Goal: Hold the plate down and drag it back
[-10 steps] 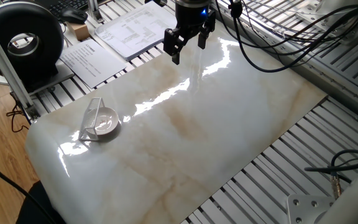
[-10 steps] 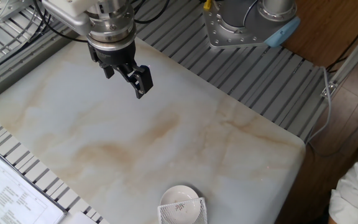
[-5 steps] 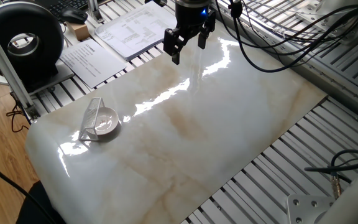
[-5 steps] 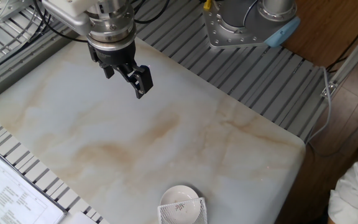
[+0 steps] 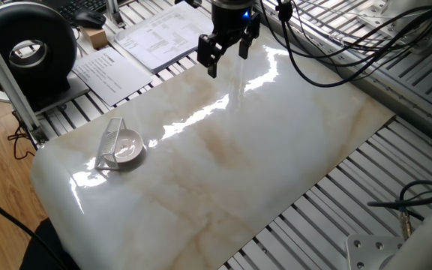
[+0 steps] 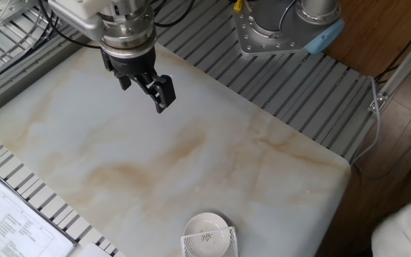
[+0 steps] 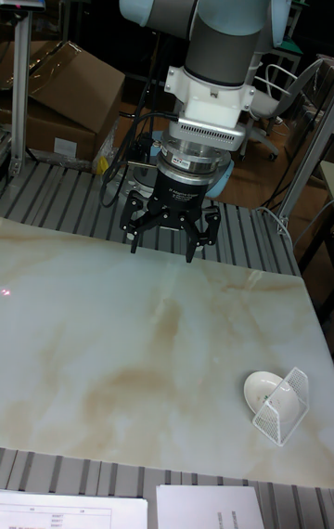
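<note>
nothing of the task is looking done yet. the end effector (image 5: 228, 61) is hanging above the counter (image 5: 276, 142) near the arm's base, its fingers spread wide and gripping nothing. the plate (image 5: 128, 148) is sitting well apart from it near the opposite edge, touching the wire rack (image 5: 109, 142) standing beside it. reaching across, pressing down on the plate and dragging it back are all remaining, as i am judging it.

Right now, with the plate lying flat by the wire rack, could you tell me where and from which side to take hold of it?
Probably from straight above: press the fingers into the bare hollow of the plate, on the half away from the wire rack. It lies flat and shallow, so the rim offers little to pinch, and the rack crowds one edge.
</note>
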Controlling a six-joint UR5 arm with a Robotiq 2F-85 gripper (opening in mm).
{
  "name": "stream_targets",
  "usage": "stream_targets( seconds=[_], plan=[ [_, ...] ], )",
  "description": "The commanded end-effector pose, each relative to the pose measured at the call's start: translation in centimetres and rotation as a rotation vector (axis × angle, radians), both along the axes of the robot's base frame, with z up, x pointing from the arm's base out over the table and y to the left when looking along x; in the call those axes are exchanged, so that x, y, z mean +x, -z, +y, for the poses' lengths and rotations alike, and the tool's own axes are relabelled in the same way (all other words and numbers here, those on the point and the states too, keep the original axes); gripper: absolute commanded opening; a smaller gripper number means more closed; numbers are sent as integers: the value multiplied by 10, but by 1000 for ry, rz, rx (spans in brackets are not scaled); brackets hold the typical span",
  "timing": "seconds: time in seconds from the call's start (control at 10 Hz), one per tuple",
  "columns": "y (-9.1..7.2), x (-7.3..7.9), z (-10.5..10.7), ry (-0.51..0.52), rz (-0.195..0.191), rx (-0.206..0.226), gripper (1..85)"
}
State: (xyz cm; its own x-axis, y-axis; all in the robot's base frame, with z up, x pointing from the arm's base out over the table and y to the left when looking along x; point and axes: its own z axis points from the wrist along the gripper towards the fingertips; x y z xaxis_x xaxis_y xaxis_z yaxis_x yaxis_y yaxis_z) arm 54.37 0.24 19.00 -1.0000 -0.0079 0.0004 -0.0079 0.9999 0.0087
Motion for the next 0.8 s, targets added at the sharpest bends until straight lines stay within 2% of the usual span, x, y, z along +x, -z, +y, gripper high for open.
stream_targets(
  seconds=[0.0, 0.1, 0.2, 0.3, 0.4, 0.5, 0.6, 0.7],
  plan=[
    [-1, 22, 7, -52, -88, 16, 13],
    [-2, 30, 7, -45, -119, 17, 20],
    [-1, 24, 7, -4, -94, 17, 23],
    [-1, 19, 15, 37, -93, 41, 23],
    [-2, 27, 10, 26, -112, 17, 23],
    [-1, 24, 10, 51, -81, 20, 10],
    [-2, 19, 5, 30, -67, 10, 10],
    [-4, 16, 8, 32, -46, 27, 13]
  ],
)
